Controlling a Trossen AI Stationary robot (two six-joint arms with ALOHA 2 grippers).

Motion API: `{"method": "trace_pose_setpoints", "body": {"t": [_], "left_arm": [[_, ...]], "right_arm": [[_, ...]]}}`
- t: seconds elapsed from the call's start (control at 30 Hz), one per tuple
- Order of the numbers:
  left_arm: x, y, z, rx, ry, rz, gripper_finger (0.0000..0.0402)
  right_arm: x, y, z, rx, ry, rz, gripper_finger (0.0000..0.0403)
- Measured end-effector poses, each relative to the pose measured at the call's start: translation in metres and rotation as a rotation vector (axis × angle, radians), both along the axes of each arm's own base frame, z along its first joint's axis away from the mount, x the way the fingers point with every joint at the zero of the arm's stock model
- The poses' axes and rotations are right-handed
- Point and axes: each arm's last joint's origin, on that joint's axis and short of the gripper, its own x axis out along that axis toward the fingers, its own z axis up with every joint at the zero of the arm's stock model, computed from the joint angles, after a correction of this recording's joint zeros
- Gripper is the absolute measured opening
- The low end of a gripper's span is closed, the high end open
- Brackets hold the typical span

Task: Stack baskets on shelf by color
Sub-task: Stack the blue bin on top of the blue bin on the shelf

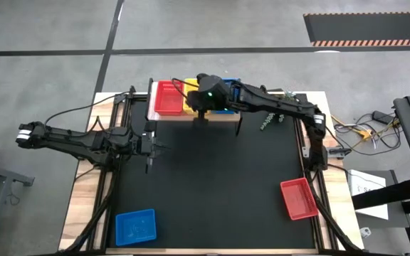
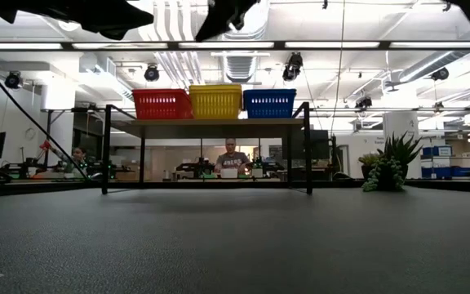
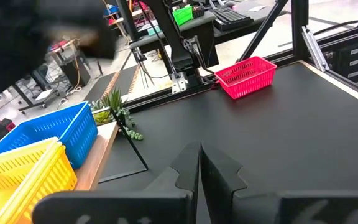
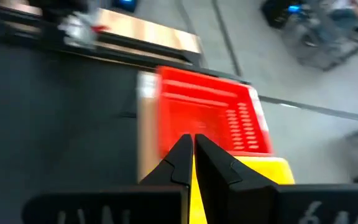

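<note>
1. The shelf (image 1: pixel 191 116) sits at the far edge of the counter (image 1: pixel 212 185), with red baskets (image 2: pixel 161 104), yellow baskets (image 2: pixel 215 100) and blue baskets (image 2: pixel 269 103) lined up on top.
2. One loose red basket (image 1: pixel 299 198) lies near the counter's right edge, and a loose blue basket (image 1: pixel 135 227) is at the front left corner.
3. Right gripper (image 4: pixel 192 163) hangs above the shelf over the red and yellow baskets, pinched shut, holding nothing.
4. Left gripper (image 3: pixel 200 167) is over the counter's left side, also fully closed and empty.
5. A little plant (image 2: pixel 384 173) stands off to the shelf's right.
</note>
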Motion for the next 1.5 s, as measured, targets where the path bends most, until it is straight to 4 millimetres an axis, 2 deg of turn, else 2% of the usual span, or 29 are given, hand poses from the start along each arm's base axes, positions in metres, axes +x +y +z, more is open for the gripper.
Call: {"method": "trace_pose_setpoints", "body": {"t": [0.13,0.3,0.37,0.5,0.67,0.8,0.9,1.07,1.27,1.5], "left_arm": [[0.0,0.0,0.0,0.0,-0.003,0.0,0.0],[0.0,0.0,0.001,-0.001,-0.008,0.0,0.0],[0.0,0.0,0.001,-0.001,-0.008,0.0,0.0],[0.0,0.0,0.001,-0.002,-0.009,0.0,0.0],[0.001,0.0,0.004,-0.039,-0.04,0.005,0.0],[0.006,-0.001,0.005,-0.107,-0.076,0.012,0.0],[0.012,-0.001,0.0,-0.18,-0.056,0.022,0.0],[0.028,-0.006,-0.036,-0.347,0.074,0.048,0.0],[0.046,-0.019,-0.049,-0.456,0.101,0.022,0.0],[0.059,-0.031,-0.049,-0.612,0.141,0.021,0.0]], "right_arm": [[-0.014,0.028,0.003,0.055,0.024,0.067,0.0008],[-0.042,0.063,0.001,0.11,0.026,0.107,0.0008],[-0.054,0.076,-0.006,0.138,0.024,0.117,0.0008],[-0.072,0.099,-0.032,0.176,0.024,0.151,0.0008],[-0.1,0.12,-0.058,0.181,-0.013,0.215,0.0009],[-0.121,0.127,-0.08,0.175,-0.016,0.246,0.0009],[-0.134,0.127,-0.09,0.154,-0.097,0.271,0.0008],[-0.154,0.125,-0.103,0.087,-0.227,0.313,0.0009],[-0.172,0.123,-0.097,0.016,-0.324,0.345,0.0009],[-0.184,0.121,-0.083,-0.072,-0.364,0.376,0.0009]]}}
